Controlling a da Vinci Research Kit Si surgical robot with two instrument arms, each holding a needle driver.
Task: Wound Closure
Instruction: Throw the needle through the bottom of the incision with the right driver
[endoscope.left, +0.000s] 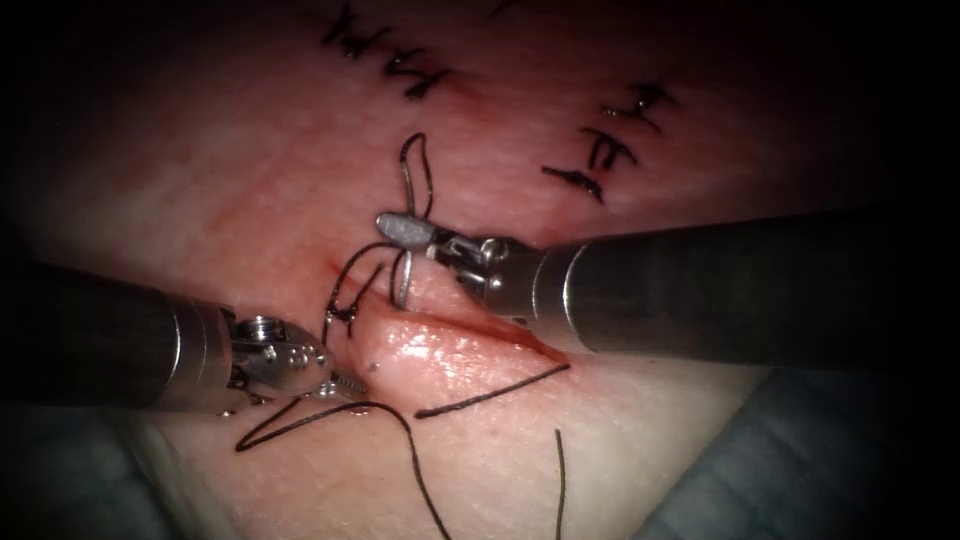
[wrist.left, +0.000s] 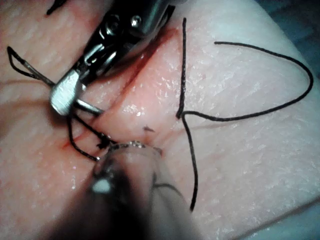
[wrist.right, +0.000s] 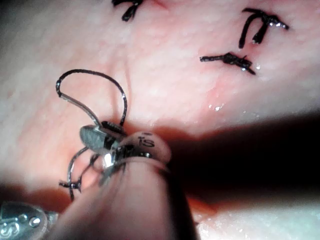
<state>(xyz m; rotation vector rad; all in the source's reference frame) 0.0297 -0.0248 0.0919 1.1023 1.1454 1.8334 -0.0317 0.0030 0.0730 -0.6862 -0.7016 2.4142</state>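
Endoscope view: the right arm's silver needle driver (endoscope.left: 400, 229) reaches in over the pale pink pork tissue (endoscope.left: 250, 180), its jaws clenched on the thin curved steel needle (endoscope.left: 405, 275) near mid-curve, just above the upper end of the glistening open cut (endoscope.left: 470, 335). I cannot tell whether the needle tip is in the tissue. The left arm's silver needle driver (endoscope.left: 343, 384) lies left of the cut, jaws parted in front of the black suture thread (endoscope.left: 330, 412), which trails across the tissue's near edge. Finished dark stitches (endoscope.left: 600, 150) sit toward the far edge.

Left wrist view: the right tool (wrist.left: 66, 96) grasps the needle (wrist.left: 89, 106) beside the cut (wrist.left: 132, 80); thread (wrist.left: 250, 116) loops over the tissue (wrist.left: 240, 165).

Right wrist view: the clamped jaws (wrist.right: 97, 137) hold the needle (wrist.right: 75, 162), with a thread loop (wrist.right: 90, 75) beyond.
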